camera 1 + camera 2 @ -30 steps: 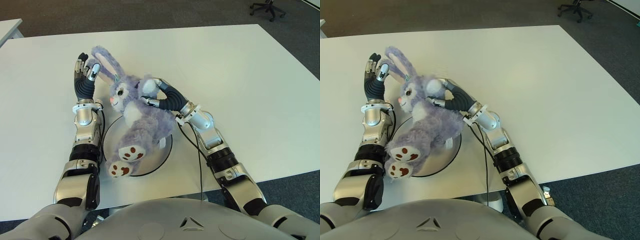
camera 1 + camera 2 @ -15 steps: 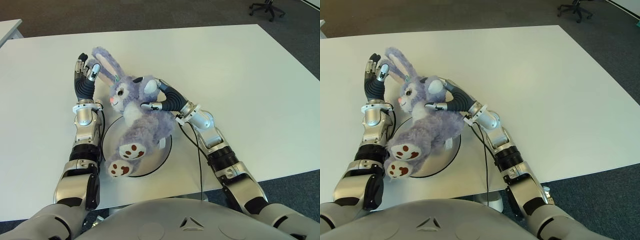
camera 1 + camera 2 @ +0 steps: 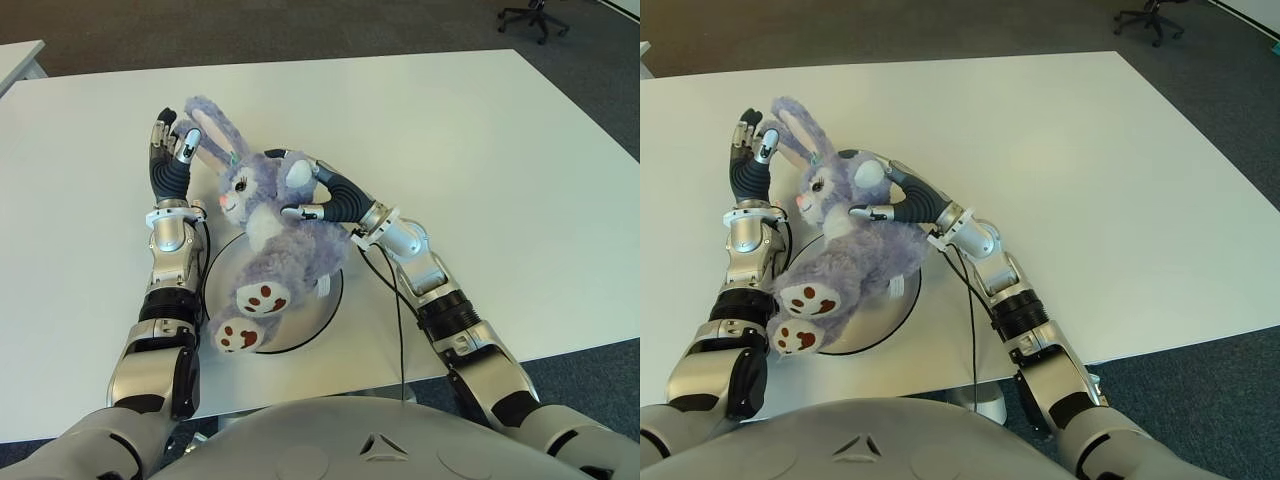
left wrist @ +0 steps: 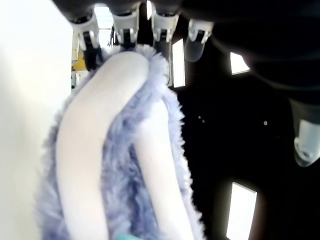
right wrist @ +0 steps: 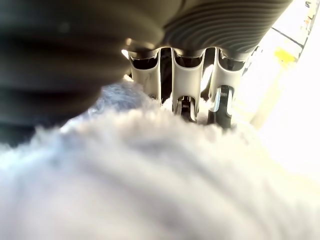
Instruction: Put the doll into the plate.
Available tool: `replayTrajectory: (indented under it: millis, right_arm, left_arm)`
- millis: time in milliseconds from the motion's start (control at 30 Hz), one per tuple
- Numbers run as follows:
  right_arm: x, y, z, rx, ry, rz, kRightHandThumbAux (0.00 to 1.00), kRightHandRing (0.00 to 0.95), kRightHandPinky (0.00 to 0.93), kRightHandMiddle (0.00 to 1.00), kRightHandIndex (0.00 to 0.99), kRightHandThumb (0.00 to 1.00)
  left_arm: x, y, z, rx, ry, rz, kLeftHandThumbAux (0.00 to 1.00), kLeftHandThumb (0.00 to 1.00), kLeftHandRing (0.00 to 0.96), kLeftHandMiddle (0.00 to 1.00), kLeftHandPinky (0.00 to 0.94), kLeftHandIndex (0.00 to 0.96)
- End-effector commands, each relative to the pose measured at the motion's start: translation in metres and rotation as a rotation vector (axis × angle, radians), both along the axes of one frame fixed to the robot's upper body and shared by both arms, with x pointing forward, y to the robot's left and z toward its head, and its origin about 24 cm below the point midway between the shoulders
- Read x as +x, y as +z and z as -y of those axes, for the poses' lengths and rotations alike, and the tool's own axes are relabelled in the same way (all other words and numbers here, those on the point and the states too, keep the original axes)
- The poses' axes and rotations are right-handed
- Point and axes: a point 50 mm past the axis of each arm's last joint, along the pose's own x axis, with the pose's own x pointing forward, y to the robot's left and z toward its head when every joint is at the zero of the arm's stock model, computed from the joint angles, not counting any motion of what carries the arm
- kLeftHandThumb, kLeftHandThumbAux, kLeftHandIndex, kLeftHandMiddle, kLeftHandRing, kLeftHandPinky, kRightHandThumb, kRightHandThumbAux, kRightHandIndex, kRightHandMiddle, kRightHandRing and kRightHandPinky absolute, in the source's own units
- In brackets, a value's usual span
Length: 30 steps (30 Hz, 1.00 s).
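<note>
A purple plush rabbit doll (image 3: 285, 245) lies slanted across a round white plate (image 3: 303, 325) with a dark rim, its feet over the plate's near-left edge and its head beyond the far edge. My right hand (image 3: 320, 195) is curved around the doll, fingers over its shoulder and white paw, thumb across its chest. The right wrist view shows those fingers (image 5: 185, 80) sunk in the fur (image 5: 150, 180). My left hand (image 3: 170, 150) stands upright and open at the left of the head, with the long ears (image 4: 115, 150) leaning against its palm.
The white table (image 3: 480, 150) spreads wide to the right and behind the plate. A thin black cable (image 3: 400, 320) runs along my right forearm. An office chair (image 3: 535, 15) stands on the dark floor at the far right, and another table's corner (image 3: 15, 55) shows far left.
My right thumb has swung out from the doll's arm across its chest. The doll has hardly moved on the plate. The left hand has held still.
</note>
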Motion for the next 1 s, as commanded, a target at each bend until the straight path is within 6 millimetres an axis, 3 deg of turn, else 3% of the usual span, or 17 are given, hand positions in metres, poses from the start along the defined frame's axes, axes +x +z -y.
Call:
replayTrajectory:
  millis: [33,633,867,1000]
  right_arm:
    - [-0.0029,-0.0171,-0.0021,-0.101,0.008,-0.055,0.407,0.0,0.016,0.005,0.07,0.267]
    - [-0.0045,-0.0168,-0.0019,-0.087,-0.003,-0.061,0.403,0.0,0.027,0.0,0.043,0.274]
    - [-0.0054,-0.0161,-0.0014,-0.099,-0.001,-0.053,0.41,0.0,0.009,0.0,0.01,0.201]
    - [-0.0065,-0.0131,0.0011,-0.097,0.007,-0.042,0.408,0.0,0.0,0.0,0.0,0.101]
  left_arm:
    - [-0.0475,-0.0793,0.0186,-0.078,-0.005,-0.308,0.485,0.0,0.086,0.058,0.125,0.0]
    - [-0.0476,-0.0792,0.0191,-0.082,-0.004,-0.305,0.49,0.0,0.091,0.059,0.135,0.0]
    - [-0.0476,-0.0789,0.0191,-0.073,-0.006,-0.306,0.484,0.0,0.099,0.068,0.145,0.0]
    - [-0.0477,-0.0786,0.0191,-0.062,-0.006,-0.304,0.484,0.0,0.107,0.073,0.154,0.0]
